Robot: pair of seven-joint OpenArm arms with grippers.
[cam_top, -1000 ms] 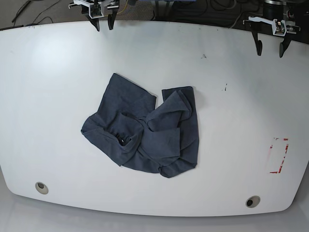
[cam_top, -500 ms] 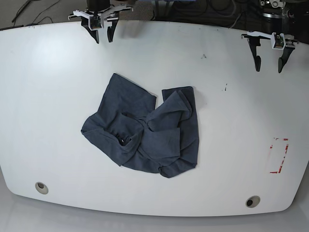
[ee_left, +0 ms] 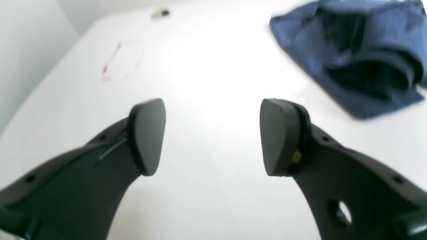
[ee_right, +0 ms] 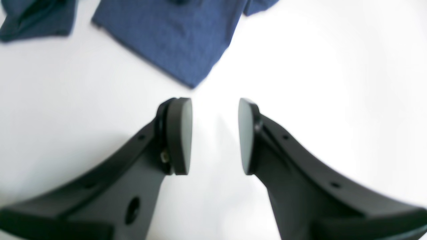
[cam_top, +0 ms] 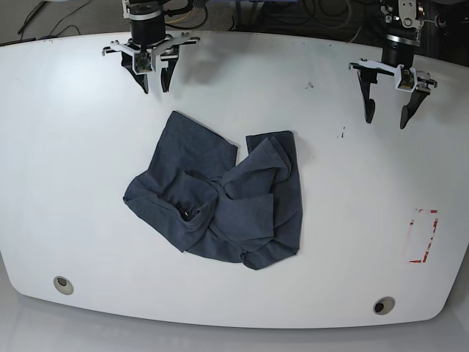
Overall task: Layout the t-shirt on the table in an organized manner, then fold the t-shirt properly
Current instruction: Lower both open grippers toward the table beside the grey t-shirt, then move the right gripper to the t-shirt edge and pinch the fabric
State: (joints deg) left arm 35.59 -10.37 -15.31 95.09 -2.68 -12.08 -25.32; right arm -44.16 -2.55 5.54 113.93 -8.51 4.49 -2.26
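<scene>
The dark navy-grey t-shirt (cam_top: 220,198) lies crumpled in a heap at the middle of the white table (cam_top: 73,147). No lettering shows on it. My left gripper (cam_top: 386,117) hangs open over the far right of the table, apart from the cloth; in the left wrist view its fingers (ee_left: 146,136) frame bare tabletop and the t-shirt (ee_left: 360,56) sits at the upper right. My right gripper (cam_top: 154,83) stands open over the far left, just short of the shirt's near corner (ee_right: 186,43), with nothing between the pads (ee_right: 180,133).
A red tape rectangle (cam_top: 423,236) marks the table's right side. Two round grommet holes (cam_top: 63,284) (cam_top: 383,306) sit near the front edge. Small dark specks (cam_top: 341,133) lie right of the shirt. Cables run behind the table's far edge.
Both arms have come forward from the far edge over the table, toward the shirt. Their jaws kept the same opening. The shirt has not moved.
</scene>
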